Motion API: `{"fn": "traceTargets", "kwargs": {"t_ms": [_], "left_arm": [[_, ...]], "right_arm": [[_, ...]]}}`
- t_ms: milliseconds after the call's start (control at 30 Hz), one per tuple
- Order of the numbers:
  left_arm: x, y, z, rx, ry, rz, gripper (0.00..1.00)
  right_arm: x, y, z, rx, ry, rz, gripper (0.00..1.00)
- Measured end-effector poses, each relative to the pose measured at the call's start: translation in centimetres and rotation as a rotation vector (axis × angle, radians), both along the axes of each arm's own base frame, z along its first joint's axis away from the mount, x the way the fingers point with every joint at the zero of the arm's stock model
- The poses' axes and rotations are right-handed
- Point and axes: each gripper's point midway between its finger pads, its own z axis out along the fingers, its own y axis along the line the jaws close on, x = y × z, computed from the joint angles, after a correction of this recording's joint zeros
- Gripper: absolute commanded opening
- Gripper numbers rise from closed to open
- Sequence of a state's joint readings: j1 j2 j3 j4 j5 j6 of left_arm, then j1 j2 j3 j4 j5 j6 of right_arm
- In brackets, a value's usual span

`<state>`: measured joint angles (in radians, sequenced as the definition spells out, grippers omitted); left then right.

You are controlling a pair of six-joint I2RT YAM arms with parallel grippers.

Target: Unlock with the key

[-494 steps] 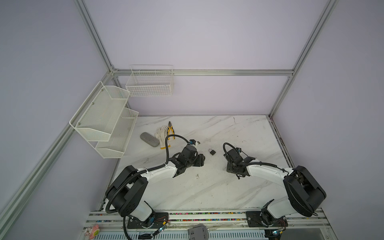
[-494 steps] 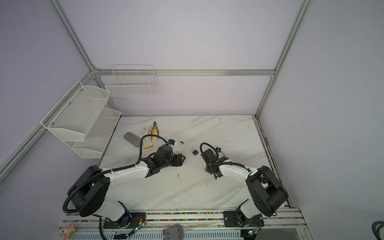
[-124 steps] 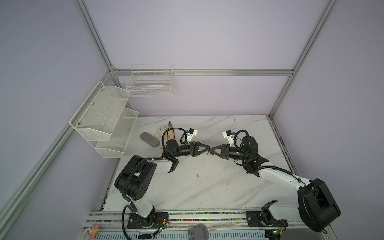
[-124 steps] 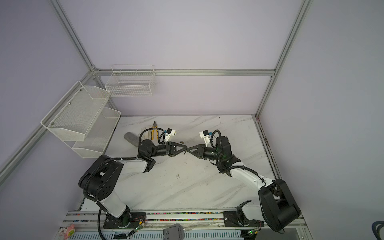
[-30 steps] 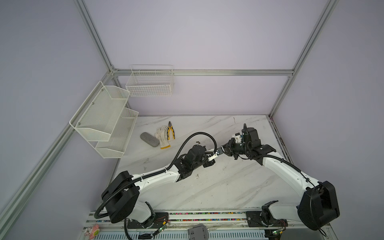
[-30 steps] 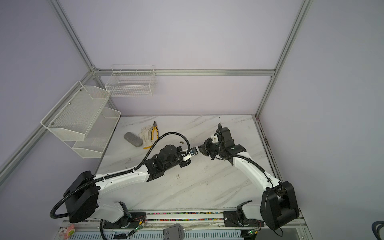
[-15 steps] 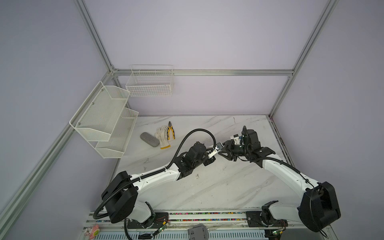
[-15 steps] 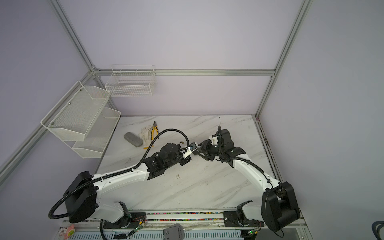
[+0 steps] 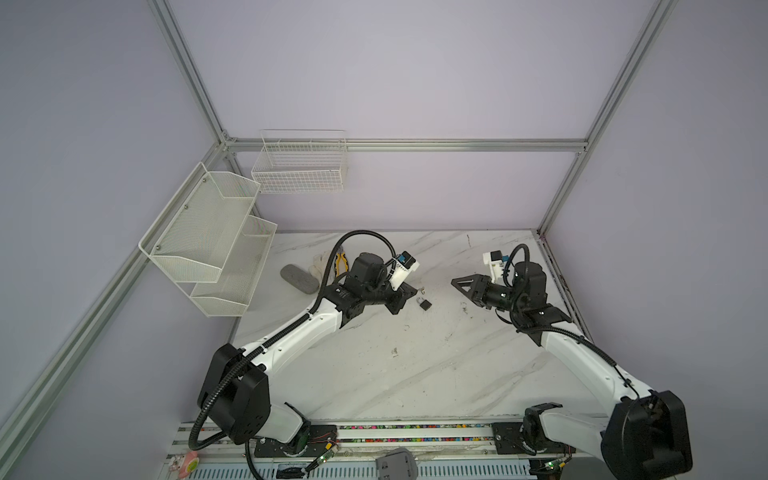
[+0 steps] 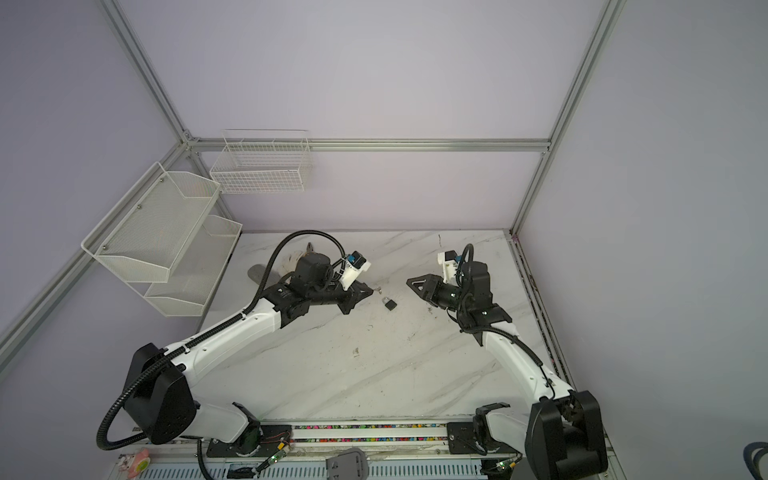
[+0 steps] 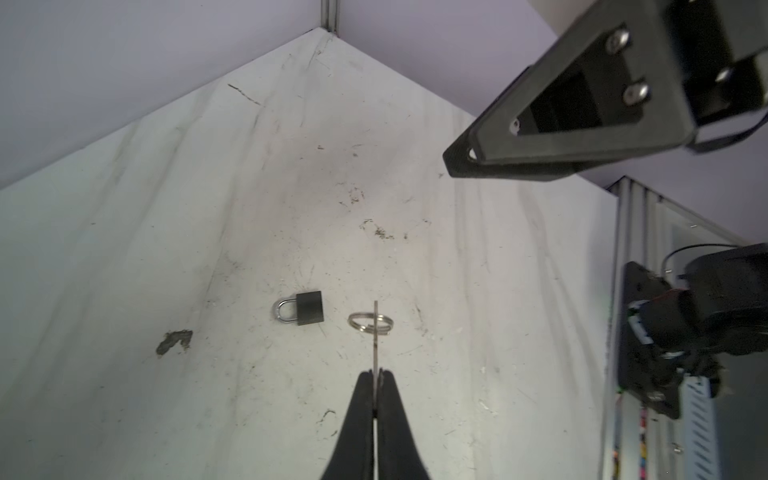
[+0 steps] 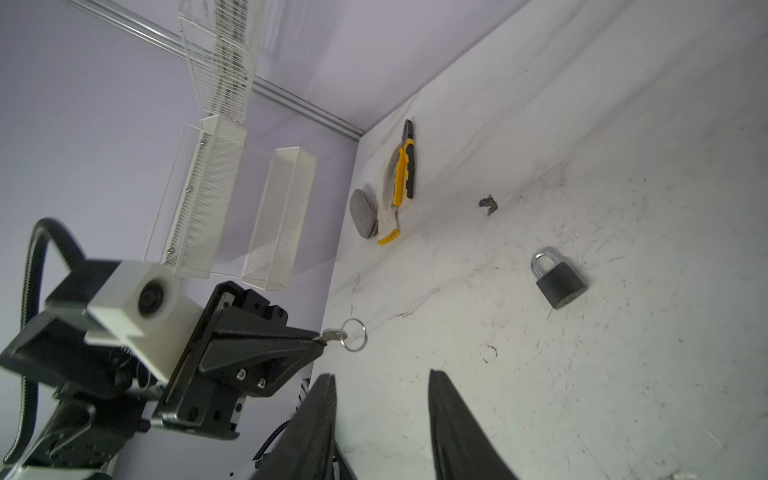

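Left wrist view: left pincer (image 11: 376,380) is pinching shut on the key (image 11: 375,332), blade edge-on, split ring (image 11: 371,322) hanging through the key's head.
Key position: it is being held clear of the desk (image 11: 166,208), well above the padlock (image 11: 305,313) but not touching it; in a top view it is showing at the pincer tip (image 9: 422,289).
Padlock: it is lying flat on the desk, black body, silver shackle seated in the body; in both top views it is sitting between the two arms (image 9: 424,304) (image 10: 389,303), nearer the left one.
Right wrist view: right pincer (image 12: 380,384) is standing partly open, both fingers (image 12: 446,399) bare, gripping nothing and touching nothing.
Left arm pose: it is reaching forward high over the desk, pincer (image 10: 368,293) pointing toward the right arm.
Right arm pose: forearm is raised, wrist bent, pincer (image 9: 457,283) pointing level toward the left arm, well apart from padlock and key.
Desk background: pliers (image 12: 405,170) and a grey oval pad (image 12: 363,214) are lying near the far left edge.
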<state>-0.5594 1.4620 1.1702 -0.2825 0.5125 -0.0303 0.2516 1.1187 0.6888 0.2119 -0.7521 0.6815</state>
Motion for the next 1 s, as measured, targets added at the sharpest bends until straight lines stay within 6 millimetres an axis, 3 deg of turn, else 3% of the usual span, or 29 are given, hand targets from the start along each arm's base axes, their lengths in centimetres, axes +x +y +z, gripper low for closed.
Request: {"fn": "traceTargets", "kwargs": {"t_ms": [133,333,467,567,733,1000], "left_arm": [[-0.9,-0.3,1.5,-0.123,0.143,-0.104,0.0],[-3.4,-1.1,0.4,-0.186,0.333,-0.237,0.0],[-4.4,-1.3,0.5,-0.212,0.378,-0.292,0.0],[-4.8,-1.3,0.9,-0.231,0.39,-0.319,0.0],[-5.1,-1.1,1.1,-0.243,0.409,-0.332,0.0],[-5.0,-0.8,1.1,-0.249,0.416,-0.333,0.0]], "right_arm": [[-1.0,2.1,0.4,-0.019,-0.185,0.09,0.33],[-1.4,5.6,1.3,-0.051,-0.329,0.236,0.4],[-1.6,6.3,2.2,-0.045,-0.393,0.285,0.42],[-1.9,6.9,1.7,-0.028,-0.385,0.339,0.42],[-2.8,7.6,0.7,0.003,-0.342,0.419,0.41],[-4.3,8.0,1.2,0.072,-0.314,0.497,0.41]]}}
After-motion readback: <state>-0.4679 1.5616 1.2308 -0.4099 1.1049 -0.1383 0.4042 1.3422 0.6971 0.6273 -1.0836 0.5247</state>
